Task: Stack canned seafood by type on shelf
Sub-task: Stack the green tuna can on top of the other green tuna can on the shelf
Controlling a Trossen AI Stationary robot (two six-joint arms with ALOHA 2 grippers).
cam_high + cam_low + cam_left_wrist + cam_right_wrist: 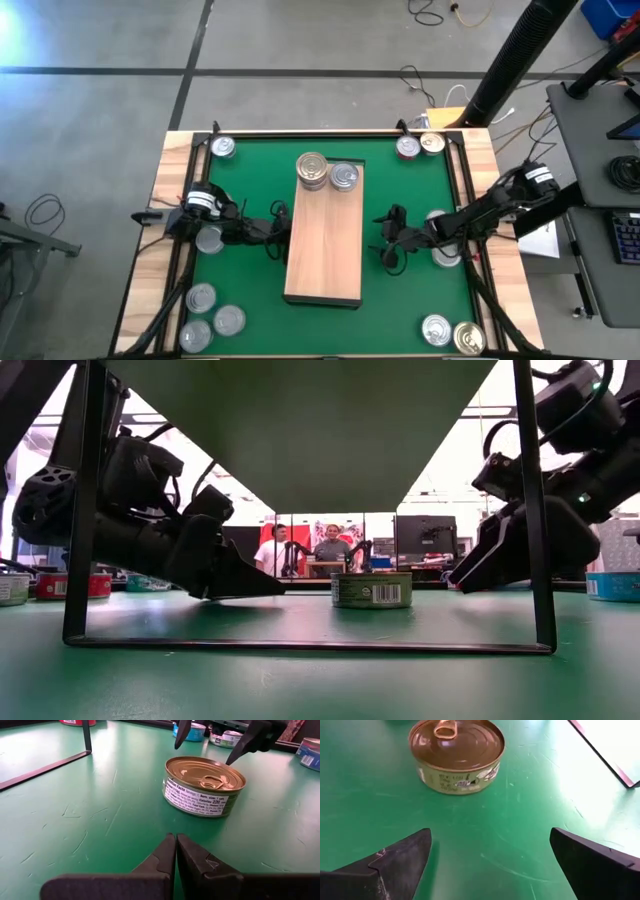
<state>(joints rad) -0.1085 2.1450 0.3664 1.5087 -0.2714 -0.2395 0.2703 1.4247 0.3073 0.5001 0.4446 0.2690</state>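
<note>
- The left gripper point(175, 851) has its two dark fingers pressed together, tips low over the green mat point(75, 820), holding nothing.
- Just ahead of those tips a gold-topped tin point(204, 785) sits upright on the mat under the shelf point(325, 235).
- The right gripper point(490, 851) has its fingers spread wide, empty, pointed at the same tin from the other side.
- In the low view the tin point(371, 589) stands between the two grippers, touching neither.
- On the shelf's far end, a gold-topped stack point(312, 170) stands beside a silver-topped tin point(344, 176).
- Other tins lie on the mat: near the far corners point(432, 143), beside the left arm point(209, 239), and in the near corners point(436, 328).
- Two people point(331, 547) show in the room beyond the table.
</note>
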